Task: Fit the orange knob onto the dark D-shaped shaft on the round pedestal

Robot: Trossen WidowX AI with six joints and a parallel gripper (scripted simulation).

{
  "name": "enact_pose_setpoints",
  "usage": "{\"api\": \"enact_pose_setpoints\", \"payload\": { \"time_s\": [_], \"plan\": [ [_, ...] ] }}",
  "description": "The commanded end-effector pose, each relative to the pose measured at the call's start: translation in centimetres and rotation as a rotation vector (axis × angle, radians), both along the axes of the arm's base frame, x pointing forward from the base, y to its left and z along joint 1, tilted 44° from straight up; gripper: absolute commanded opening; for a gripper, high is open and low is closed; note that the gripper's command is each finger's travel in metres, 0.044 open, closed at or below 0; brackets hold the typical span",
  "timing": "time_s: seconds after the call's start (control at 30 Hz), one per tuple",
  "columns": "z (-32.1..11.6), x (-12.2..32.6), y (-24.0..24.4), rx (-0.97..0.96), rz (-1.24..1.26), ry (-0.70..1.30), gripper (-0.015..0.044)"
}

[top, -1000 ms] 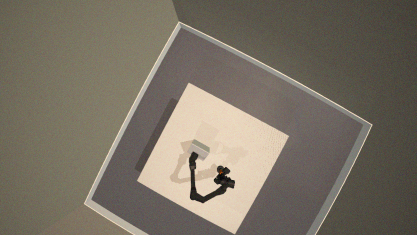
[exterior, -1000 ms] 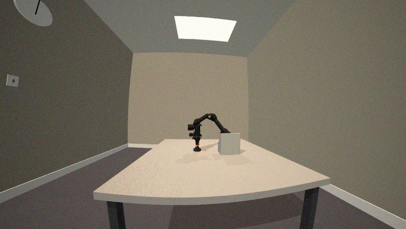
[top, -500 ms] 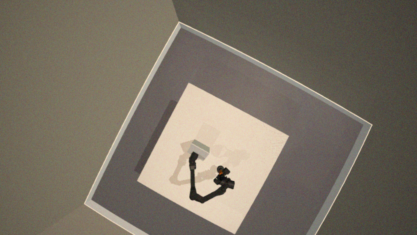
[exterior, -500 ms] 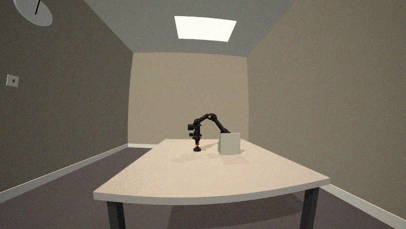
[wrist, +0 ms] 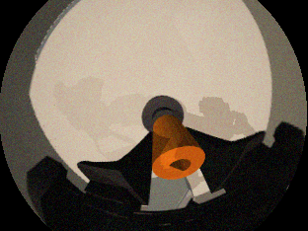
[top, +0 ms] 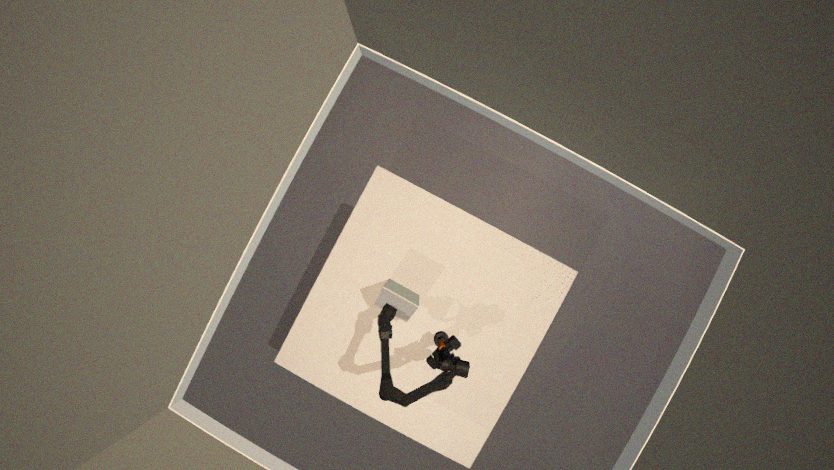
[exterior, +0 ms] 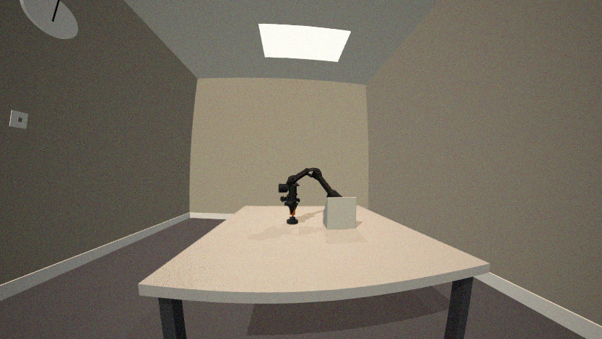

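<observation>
The orange knob [top: 441,345] [exterior: 292,212] [wrist: 168,133] is upright between the fingers of my gripper [top: 442,346] [exterior: 292,210] [wrist: 168,132], which is shut on it. The knob's open upper end faces the wrist camera. The dark round pedestal [exterior: 292,221] [wrist: 149,113] stands on the table directly below the knob. In the exterior view, a short dark stretch, seemingly the shaft, shows between knob and pedestal, so the knob is not down on the pedestal. Whether the shaft's tip is in the hole cannot be told. The shaft's flat side is hidden.
A pale grey box [top: 398,300] [exterior: 341,213] stands on the table [top: 496,256] [exterior: 294,265] beside the arm's base. The arm bends out from there to the pedestal. The table's edges lie well away from the pedestal.
</observation>
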State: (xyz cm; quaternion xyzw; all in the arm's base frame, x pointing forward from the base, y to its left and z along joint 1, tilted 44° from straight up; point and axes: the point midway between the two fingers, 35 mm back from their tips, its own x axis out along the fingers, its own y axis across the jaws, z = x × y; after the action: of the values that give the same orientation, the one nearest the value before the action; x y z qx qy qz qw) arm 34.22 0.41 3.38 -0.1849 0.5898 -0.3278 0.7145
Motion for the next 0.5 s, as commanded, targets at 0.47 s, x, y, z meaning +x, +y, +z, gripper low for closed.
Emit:
{"api": "enact_pose_setpoints", "payload": {
  "time_s": [0.47],
  "plan": [
    [-0.24, 0.07, 0.25, 0.013, -0.091, -0.094, 0.0000]
  ]
}}
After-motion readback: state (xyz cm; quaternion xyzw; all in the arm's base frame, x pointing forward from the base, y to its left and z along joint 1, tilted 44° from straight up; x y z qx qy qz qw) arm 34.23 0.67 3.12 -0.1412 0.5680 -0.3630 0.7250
